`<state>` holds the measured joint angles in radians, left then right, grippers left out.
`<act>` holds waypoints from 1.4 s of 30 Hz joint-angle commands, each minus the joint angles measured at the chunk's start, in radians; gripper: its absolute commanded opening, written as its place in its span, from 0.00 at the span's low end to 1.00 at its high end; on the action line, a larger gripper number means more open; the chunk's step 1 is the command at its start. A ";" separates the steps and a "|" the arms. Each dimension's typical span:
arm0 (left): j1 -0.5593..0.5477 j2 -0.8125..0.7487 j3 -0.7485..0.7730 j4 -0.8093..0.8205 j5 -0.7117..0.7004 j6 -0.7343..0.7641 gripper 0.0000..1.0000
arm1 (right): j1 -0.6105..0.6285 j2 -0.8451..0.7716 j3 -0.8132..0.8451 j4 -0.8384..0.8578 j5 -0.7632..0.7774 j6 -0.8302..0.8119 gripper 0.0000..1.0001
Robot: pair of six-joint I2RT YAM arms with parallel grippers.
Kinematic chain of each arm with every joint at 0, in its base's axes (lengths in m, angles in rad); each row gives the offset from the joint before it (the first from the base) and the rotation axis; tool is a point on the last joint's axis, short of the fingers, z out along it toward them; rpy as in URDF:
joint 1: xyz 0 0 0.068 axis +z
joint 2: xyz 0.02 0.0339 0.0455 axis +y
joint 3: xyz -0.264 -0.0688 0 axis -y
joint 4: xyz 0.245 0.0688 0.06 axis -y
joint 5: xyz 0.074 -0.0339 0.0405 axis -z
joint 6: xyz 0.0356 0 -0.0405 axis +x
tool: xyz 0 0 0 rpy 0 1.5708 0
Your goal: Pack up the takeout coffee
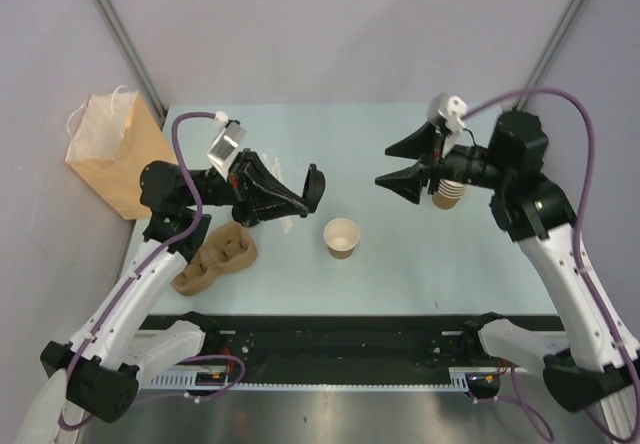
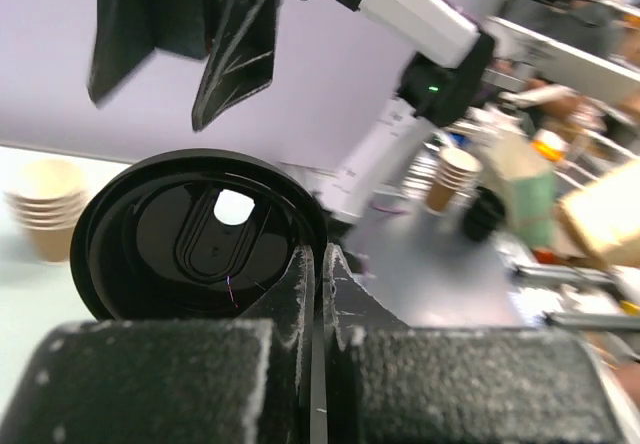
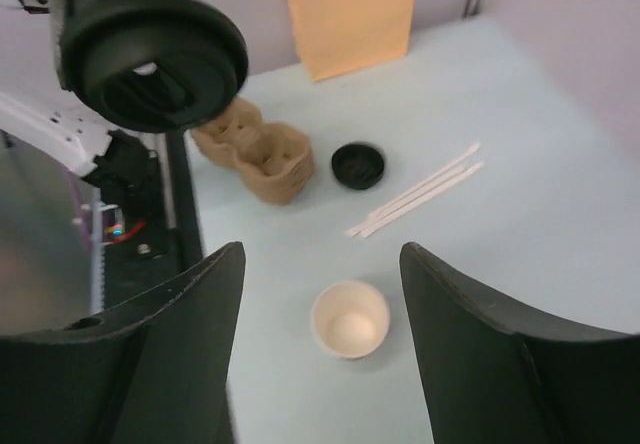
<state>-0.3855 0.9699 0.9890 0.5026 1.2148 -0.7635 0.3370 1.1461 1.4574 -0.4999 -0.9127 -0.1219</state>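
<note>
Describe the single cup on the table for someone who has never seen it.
Start at the pale table; near its middle stands one tan paper cup. It is alone, upright and lidless, unlike the stacked cups on the right.

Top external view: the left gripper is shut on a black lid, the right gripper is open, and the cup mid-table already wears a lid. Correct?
One thing is wrong: the cup mid-table is uncovered, its open mouth and pale inside plain in the top external view. The rest holds: the left gripper is shut on a black lid and the right gripper is open.
</note>
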 commanded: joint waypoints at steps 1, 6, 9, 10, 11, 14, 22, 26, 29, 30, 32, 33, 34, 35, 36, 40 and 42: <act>-0.064 0.024 0.037 0.099 0.095 -0.163 0.00 | 0.062 -0.169 -0.173 0.335 0.245 -0.194 0.68; -0.102 0.041 0.066 0.160 0.112 -0.223 0.00 | 0.224 -0.262 -0.284 0.598 0.299 -0.372 0.64; -0.108 0.046 0.068 0.232 0.104 -0.278 0.00 | 0.354 -0.286 -0.305 0.604 0.348 -0.487 0.63; -0.113 0.044 0.065 0.264 0.106 -0.292 0.00 | 0.394 -0.296 -0.311 0.592 0.371 -0.521 0.63; -0.119 0.043 0.062 0.272 0.106 -0.307 0.00 | 0.430 -0.302 -0.325 0.584 0.385 -0.554 0.62; -0.142 0.036 0.056 0.280 0.112 -0.315 0.00 | 0.588 -0.322 -0.357 0.590 0.478 -0.720 0.59; -0.181 0.035 0.028 0.280 0.124 -0.306 0.00 | 0.778 -0.307 -0.400 0.620 0.578 -0.961 0.53; -0.187 0.038 0.028 0.277 0.123 -0.307 0.00 | 0.821 -0.312 -0.407 0.627 0.600 -1.012 0.50; -0.191 0.044 0.030 0.277 0.121 -0.309 0.00 | 0.846 -0.306 -0.408 0.623 0.621 -1.058 0.48; -0.193 0.046 0.028 0.275 0.118 -0.309 0.00 | 0.847 -0.302 -0.408 0.617 0.618 -1.067 0.47; -0.194 0.050 0.028 0.271 0.109 -0.307 0.00 | 0.847 -0.302 -0.408 0.609 0.612 -1.097 0.43; -0.194 0.050 0.027 0.266 0.111 -0.309 0.00 | 0.847 -0.302 -0.408 0.603 0.609 -1.107 0.42; -0.194 0.049 0.023 0.261 0.108 -0.303 0.00 | 0.849 -0.302 -0.408 0.600 0.609 -1.116 0.41; -0.196 0.049 0.022 0.255 0.109 -0.301 0.00 | 0.850 -0.302 -0.408 0.597 0.609 -1.127 0.40; -0.200 0.050 0.017 0.246 0.109 -0.297 0.00 | 0.850 -0.301 -0.408 0.589 0.607 -1.148 0.40; -0.207 0.050 0.017 0.220 0.107 -0.281 0.00 | 0.853 -0.304 -0.408 0.545 0.580 -1.205 0.39; -0.211 0.053 0.022 0.205 0.111 -0.277 0.00 | 0.855 -0.309 -0.408 0.505 0.557 -1.234 0.37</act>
<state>-0.5816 1.0210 1.0100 0.7242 1.3205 -1.0542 1.1835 0.8474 1.0447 0.0387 -0.3248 -1.2667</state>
